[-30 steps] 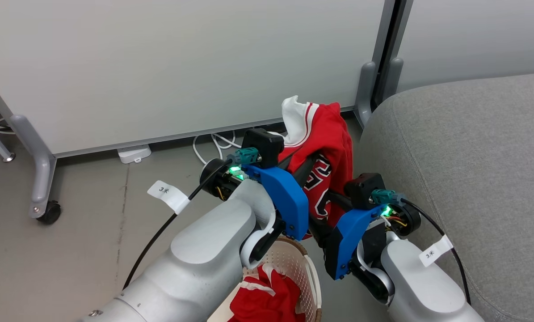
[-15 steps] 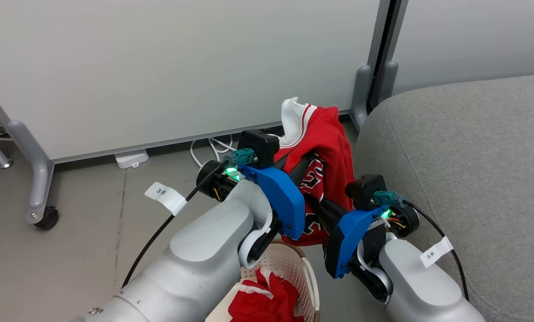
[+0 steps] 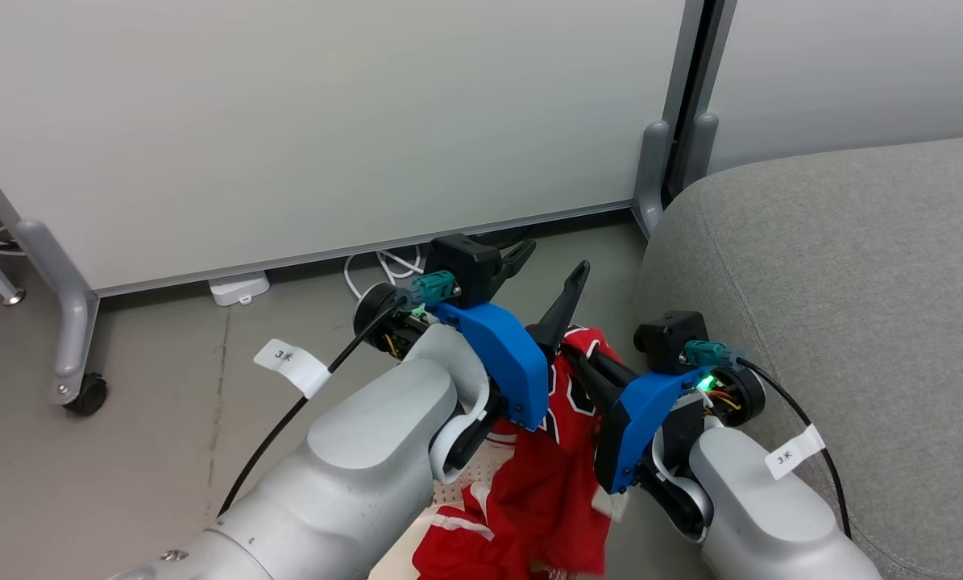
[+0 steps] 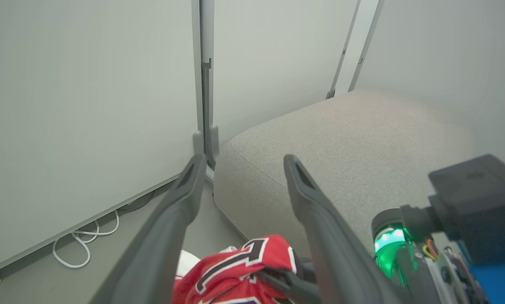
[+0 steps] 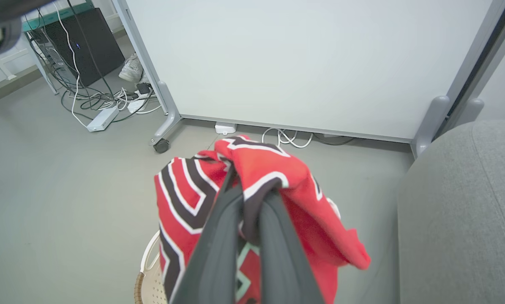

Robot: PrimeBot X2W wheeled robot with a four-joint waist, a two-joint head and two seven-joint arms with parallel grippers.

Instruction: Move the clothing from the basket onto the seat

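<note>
Red clothing: two pieces. The jersey hung from the right gripper over the basket, and the shorts lay bunched inside the basket.
Basket: one, on the floor, below the arms, just left of the seat.
Seat: one grey cushion, at the right, with no garment on it.
Grippers: two. The left gripper had its fingers spread wide and bare. The right gripper was clamped on a fold of the jersey.
Panels: two white partitions, with white cables and one caster at their feet.
Change: half a second before, the jersey was draped high over the left fingers. It had since slipped off them and dropped lower, so the right arm alone carried it.
Edges: the jersey hung just beside the seat's rounded left edge, apart from it. The seat's far left corner stood by the partition post.
Open room: bare floor lay wide to the left. Only a narrow strip separated the basket and the seat, and the top of the seat was open to the right.
</note>
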